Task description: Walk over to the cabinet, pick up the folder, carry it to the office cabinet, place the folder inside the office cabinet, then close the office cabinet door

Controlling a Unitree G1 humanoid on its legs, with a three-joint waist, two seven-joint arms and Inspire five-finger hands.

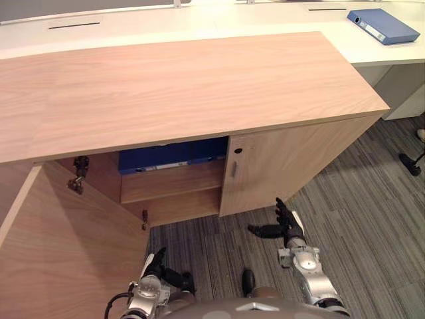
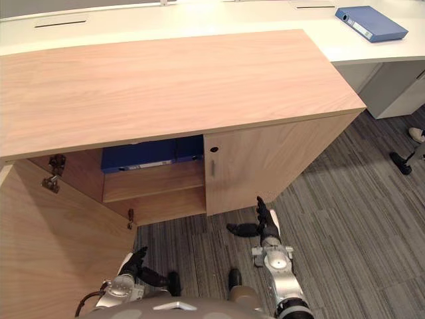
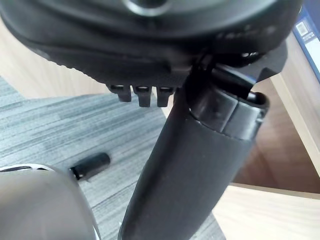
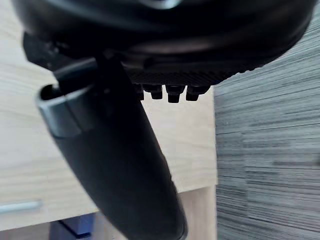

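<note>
— Grey striped carpet (image 1: 372, 199) underfoot, office cabinet (image 1: 186, 86) directly ahead. Report the hands first.

— Right hand (image 1: 290, 229) hangs low over the carpet, just in front of the closed door (image 1: 285, 166). Its fingers are straight, the thumb is stuck out sideways, and it holds nothing. Left hand (image 1: 159, 269) sits lower, near the free edge of the open door (image 1: 60, 252), with fingers relaxed and thumb out, likewise empty.

— And the folder?

— Blue folder (image 1: 174, 157) sits inside the cabinet on the upper shelf (image 1: 172, 183), its top part hidden under the cabinet's top board. It is well apart from both hands, and neither touches it.

— So placement is done?

— In my judgement, yes. Both hands are empty and spread, which suggests nothing remains to carry. The outstanding item is the open door, swung wide toward the robot's left on its hinge (image 1: 80, 174).

— Anything else?

— A second folder (image 1: 384, 26), also blue, lies flat on the white table (image 1: 199, 26) beyond the cabinet, clear of the work. For closing, I judge the left hand better placed. It is nearest the door's free edge, and flat fingers suit a push. A push near the hinge would likely shift the wide leaf little.
</note>
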